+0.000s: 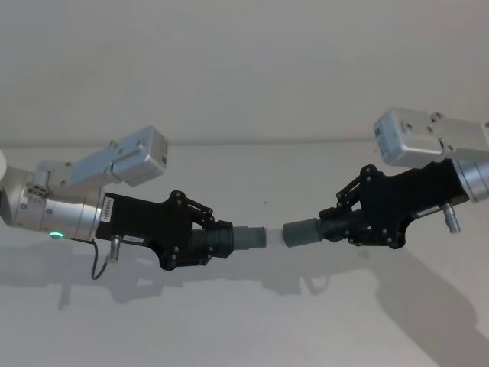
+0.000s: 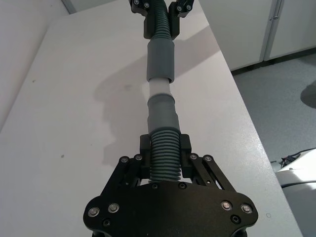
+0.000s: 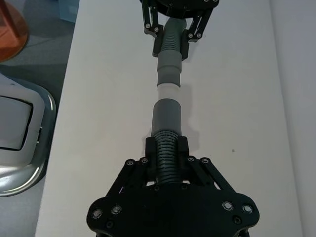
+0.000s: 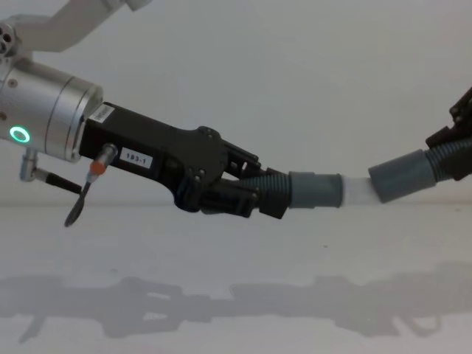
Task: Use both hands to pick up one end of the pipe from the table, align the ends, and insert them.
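Note:
Both pieces of the pipe hang in the air above the white table (image 1: 244,321). My left gripper (image 1: 218,241) is shut on the ribbed hose of the piece whose grey cuff (image 1: 246,238) carries a white tube tip (image 4: 355,190). My right gripper (image 1: 344,225) is shut on the ribs of the other piece, just behind its grey cuff (image 1: 303,232). The two ends face each other, and the white tip (image 2: 159,89) reaches the mouth of the right piece's cuff (image 2: 160,59). How far it is inside I cannot tell. In the chest view the right cuff (image 4: 402,175) tilts up, at a slight angle to the left one.
The table's long edge (image 2: 247,113) drops to a grey floor with white cabinets (image 2: 256,29) beyond. Off the same edge sit a silver-white object (image 3: 19,133) and something orange (image 3: 10,24). Bare table surface lies beneath both arms.

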Robot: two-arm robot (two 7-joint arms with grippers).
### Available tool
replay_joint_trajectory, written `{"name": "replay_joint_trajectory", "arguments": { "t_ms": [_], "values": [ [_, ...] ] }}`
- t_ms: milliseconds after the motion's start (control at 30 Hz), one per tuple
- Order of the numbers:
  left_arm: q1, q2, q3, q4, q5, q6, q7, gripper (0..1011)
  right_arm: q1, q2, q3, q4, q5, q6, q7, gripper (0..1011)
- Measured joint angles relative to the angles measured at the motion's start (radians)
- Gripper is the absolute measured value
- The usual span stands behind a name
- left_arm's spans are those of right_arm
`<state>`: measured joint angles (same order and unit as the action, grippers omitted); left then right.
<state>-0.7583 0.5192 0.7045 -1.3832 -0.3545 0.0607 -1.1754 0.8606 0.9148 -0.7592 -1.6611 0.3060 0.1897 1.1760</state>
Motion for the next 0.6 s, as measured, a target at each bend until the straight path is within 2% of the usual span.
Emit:
{"name": "replay_joint_trajectory", "arguments": {
  "t_ms": [600],
  "values": [
    [0.000,0.000,0.000,0.000,0.000,0.000,0.000,301,0.011,-0.001,-0.015,0.009,0.008,0.000,0.006,224]
  ]
}}
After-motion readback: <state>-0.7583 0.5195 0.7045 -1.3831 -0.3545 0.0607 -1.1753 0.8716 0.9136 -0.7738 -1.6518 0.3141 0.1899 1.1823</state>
